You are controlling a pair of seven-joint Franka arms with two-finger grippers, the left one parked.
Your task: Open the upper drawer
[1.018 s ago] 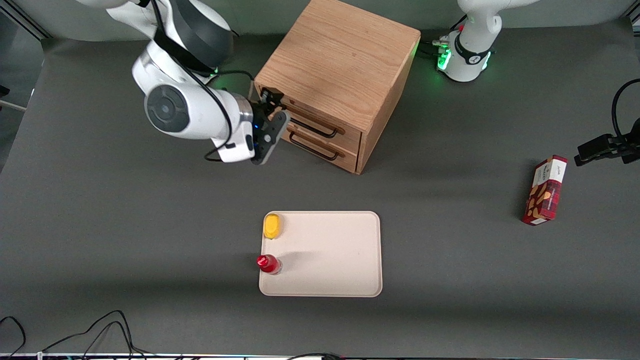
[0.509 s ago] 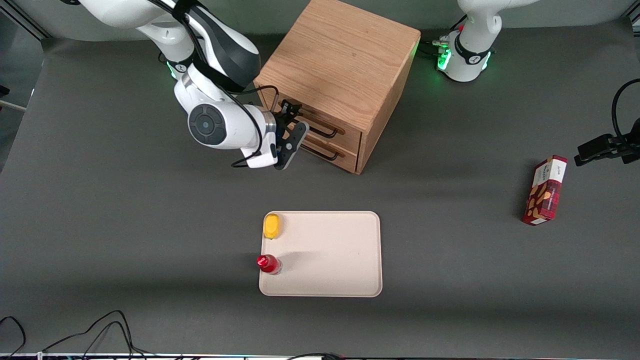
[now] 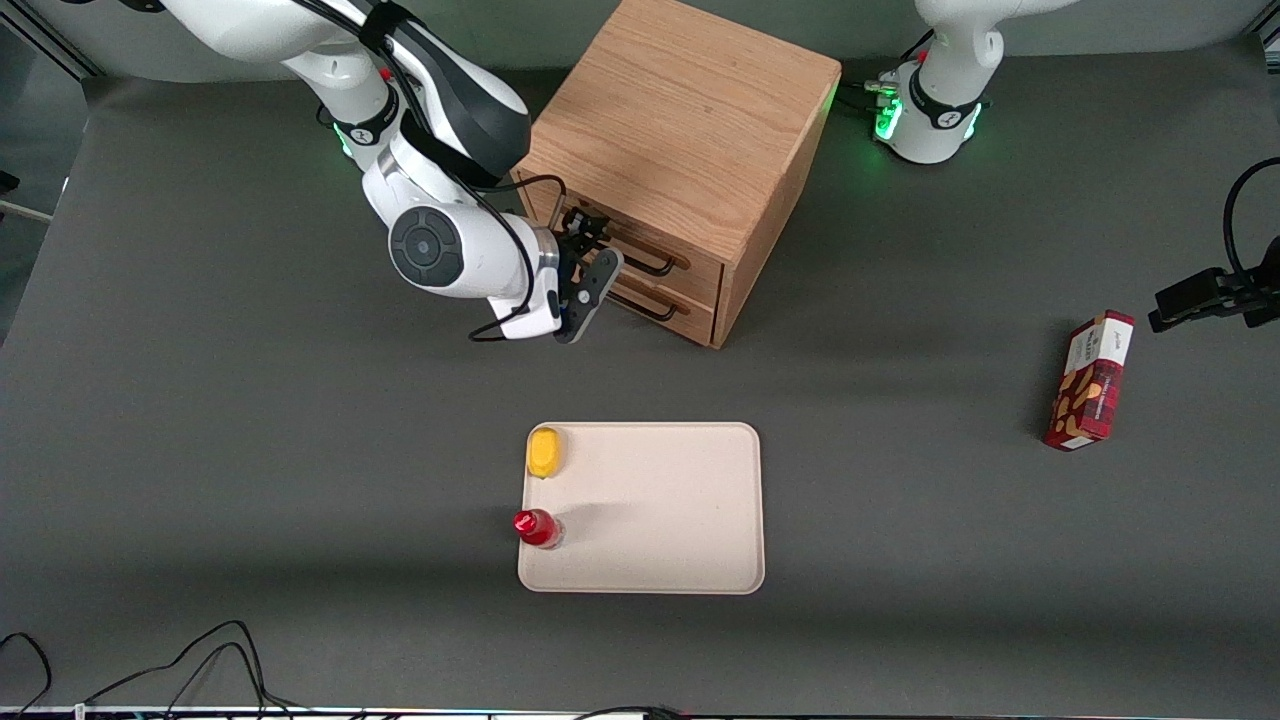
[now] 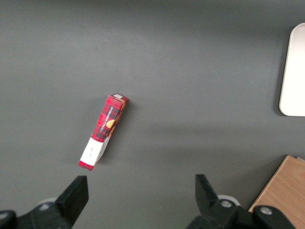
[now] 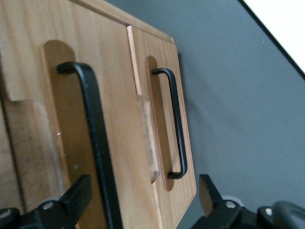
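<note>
**Upper drawer: approach done, pull not started**

Dark grey tabletop [image 3: 200, 450], light oak cabinet [image 3: 690, 120] standing away from the front camera, toward the working arm's end. Both drawers sit flush in the cabinet face. The upper drawer [image 3: 640, 245] is shut, no tray showing, no gap opened.

End effector [image 3: 592, 262] is right in front of the cabinet's drawer face, at upper-drawer height. In the right wrist view the fingers [image 5: 78, 198] stand apart, one on each side of the upper drawer's black wire handle [image 5: 95, 143], which runs between them. Jaws not closed on it. Whether a pad already touches the bar I can't tell from this angle (wrist camera is very close and oblique). The bottom drawer [image 5: 162, 119] with its own handle [image 5: 175, 124] lies just beside, clear of the fingers.

Status, my read:
- Done: reach and alignment on the correct handle.
- Left: close on the bar, then pull straight out along the drawer's travel.
- So roughly the first half is over, none of the actual opening.

Rest of the scene is out of the way: cream tray [image 3: 660, 530] nearer the front camera with a yellow item [image 3: 545, 452] and a red bottle [image 3: 537, 527] on its edge, red carton [image 3: 1090, 380] toward the parked arm's end.
</note>
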